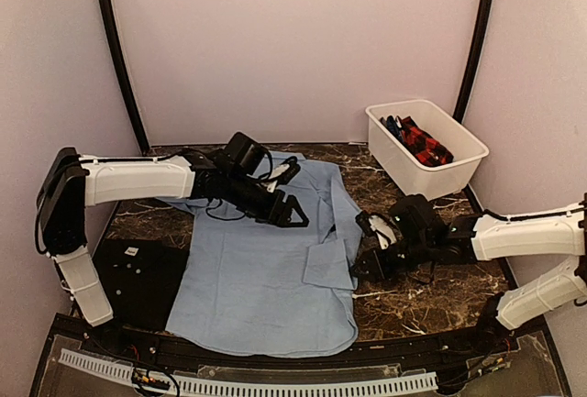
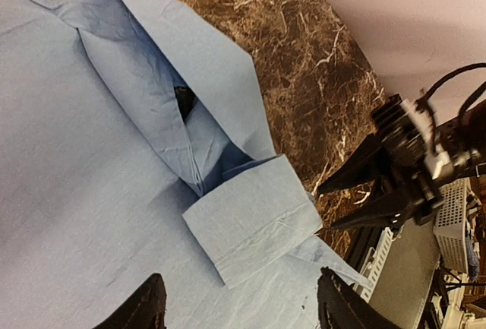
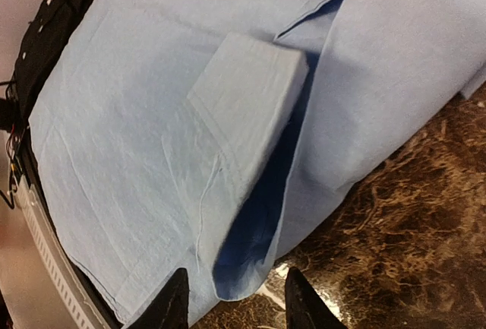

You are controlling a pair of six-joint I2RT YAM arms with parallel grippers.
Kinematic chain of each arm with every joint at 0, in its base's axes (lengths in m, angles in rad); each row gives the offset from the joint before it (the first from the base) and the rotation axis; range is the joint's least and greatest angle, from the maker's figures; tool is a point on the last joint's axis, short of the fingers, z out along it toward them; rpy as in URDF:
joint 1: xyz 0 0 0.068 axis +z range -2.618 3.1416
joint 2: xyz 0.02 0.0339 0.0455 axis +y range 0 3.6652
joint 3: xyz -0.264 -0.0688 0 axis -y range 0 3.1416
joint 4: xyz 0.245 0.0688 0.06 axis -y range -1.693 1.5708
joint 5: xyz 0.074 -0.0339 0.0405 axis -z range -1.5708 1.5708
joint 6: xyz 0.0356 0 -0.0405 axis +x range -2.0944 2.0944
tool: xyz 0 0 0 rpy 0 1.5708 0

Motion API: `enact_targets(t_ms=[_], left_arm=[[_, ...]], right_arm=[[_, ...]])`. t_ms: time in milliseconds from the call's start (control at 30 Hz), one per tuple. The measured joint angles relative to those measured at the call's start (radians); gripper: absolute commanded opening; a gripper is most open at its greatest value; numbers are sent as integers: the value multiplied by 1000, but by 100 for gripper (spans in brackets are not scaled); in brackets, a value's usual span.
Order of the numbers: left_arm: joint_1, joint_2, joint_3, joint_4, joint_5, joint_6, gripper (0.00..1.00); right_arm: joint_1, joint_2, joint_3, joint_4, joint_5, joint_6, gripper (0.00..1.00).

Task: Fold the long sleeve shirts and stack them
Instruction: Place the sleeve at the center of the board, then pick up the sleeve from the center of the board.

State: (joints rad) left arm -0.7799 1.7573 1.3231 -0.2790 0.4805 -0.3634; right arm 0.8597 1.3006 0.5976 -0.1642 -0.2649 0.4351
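Light-blue collared cloth shirt (image 1: 257, 278) is spread flat on the marbled brown surface (image 1: 431, 287), one sleeve laid inward for folding; left claw (image 2: 241, 306) and right claw (image 3: 237, 298) are held parted, empty.

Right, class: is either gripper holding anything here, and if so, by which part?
Nothing is held. The left gripper stands open above the light-blue shirt; the right gripper stands open at its edge, near the folded cuff.

before me, a matt, softly creased light-blue cloth shirt (image 1: 266, 269) on the glossy, brown-veined marble-look table (image 1: 431, 301); at two o'clock a smooth white plastic bin (image 1: 463, 154), at eight o'clock a dull black mat (image 1: 151, 278).
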Motion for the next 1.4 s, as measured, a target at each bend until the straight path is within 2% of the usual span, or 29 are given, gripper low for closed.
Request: enact_targets(t_ms=[200, 600, 967, 1233, 1400], left_arm=[[-30, 103, 2, 1, 2, 11, 68], [-31, 299, 76, 25, 58, 37, 70], [-31, 322, 76, 109, 165, -10, 64], [-31, 343, 76, 125, 167, -24, 63], [-31, 346, 76, 133, 171, -37, 57]], right_arm=[[0, -131, 0, -2, 130, 56, 45], [0, -159, -9, -23, 221, 123, 47], [0, -200, -9, -27, 271, 146, 47], [0, -219, -9, -49, 291, 151, 47], [0, -225, -9, -58, 297, 154, 47]])
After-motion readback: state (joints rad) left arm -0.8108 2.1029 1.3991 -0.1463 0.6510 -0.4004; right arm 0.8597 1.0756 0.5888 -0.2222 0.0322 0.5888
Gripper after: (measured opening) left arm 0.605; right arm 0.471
